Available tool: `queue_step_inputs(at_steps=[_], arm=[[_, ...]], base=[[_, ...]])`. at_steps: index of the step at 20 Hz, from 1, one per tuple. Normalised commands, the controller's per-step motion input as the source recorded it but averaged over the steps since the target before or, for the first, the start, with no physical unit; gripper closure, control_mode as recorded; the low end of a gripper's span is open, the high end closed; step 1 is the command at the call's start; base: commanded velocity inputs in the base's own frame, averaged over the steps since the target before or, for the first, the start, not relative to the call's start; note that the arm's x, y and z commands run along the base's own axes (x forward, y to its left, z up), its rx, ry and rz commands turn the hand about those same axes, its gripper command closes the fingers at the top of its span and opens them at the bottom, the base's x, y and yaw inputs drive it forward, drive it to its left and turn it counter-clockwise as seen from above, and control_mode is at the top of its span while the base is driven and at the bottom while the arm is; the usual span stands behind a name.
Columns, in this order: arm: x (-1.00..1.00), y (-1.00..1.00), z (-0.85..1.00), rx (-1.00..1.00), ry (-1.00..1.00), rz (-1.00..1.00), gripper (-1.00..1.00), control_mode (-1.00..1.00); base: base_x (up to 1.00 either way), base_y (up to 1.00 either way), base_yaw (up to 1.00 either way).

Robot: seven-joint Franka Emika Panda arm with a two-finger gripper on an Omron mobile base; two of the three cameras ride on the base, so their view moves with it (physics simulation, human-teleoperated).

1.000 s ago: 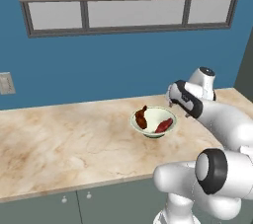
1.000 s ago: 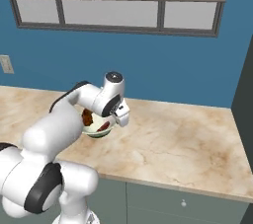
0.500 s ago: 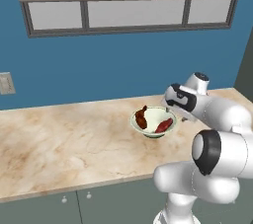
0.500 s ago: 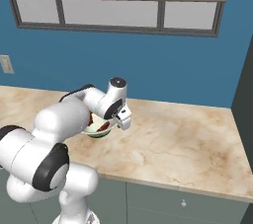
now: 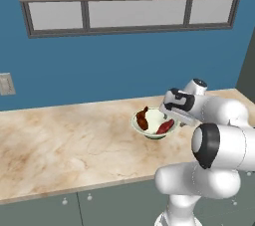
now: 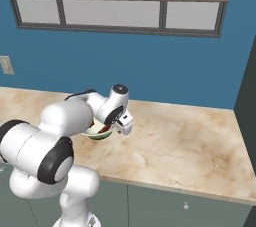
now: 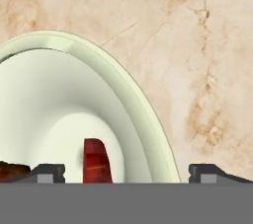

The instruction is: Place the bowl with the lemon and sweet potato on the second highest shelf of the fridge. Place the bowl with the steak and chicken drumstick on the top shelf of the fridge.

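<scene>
On the marble counter point(image 5: 60, 145), the pale green bowl point(image 5: 154, 123) sits where it sat a second ago, with the chicken drumstick point(image 5: 142, 118) on its left side and the steak point(image 5: 166, 126) to the right of it. What has changed is the arm: the hand has swung in and dropped from above the bowl's right side to its right rim. I judge this the approach for a rim grasp on the meat bowl (the one bound for the top shelf), with the lift not yet begun.

The gripper point(image 7: 126, 171) is spread wide and holds nothing. In the hand view one fingertip point(image 7: 48, 171) is over the bowl's inside and the other fingertip point(image 7: 207, 171) is over bare counter, so the rim lies between them. Whether either pad touches the rim I cannot tell.
</scene>
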Motion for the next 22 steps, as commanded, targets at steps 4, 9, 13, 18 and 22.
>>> queue_step_inputs(at_steps=[4, 9, 13, 18, 22], arm=[[0.12, 0.0, -0.27, 0.0, 0.0, 0.02, -1.0, -1.0], [0.23, 0.0, -0.14, 0.0, 0.0, 0.0, -1.0, -1.0], [0.25, 0.01, -0.04, 0.0, 0.0, 0.0, 1.0, -1.0], [0.17, 0.01, 0.0, 0.0, 0.0, 0.0, 1.0, -1.0], [0.01, 0.0, 0.0, 0.0, 0.0, 0.0, 1.0, -1.0]], base=[[0.0, 0.0, 0.0], [0.0, 0.0, 0.0], [0.0, 0.0, 0.0], [0.0, 0.0, 0.0], [0.0, 0.0, 0.0]])
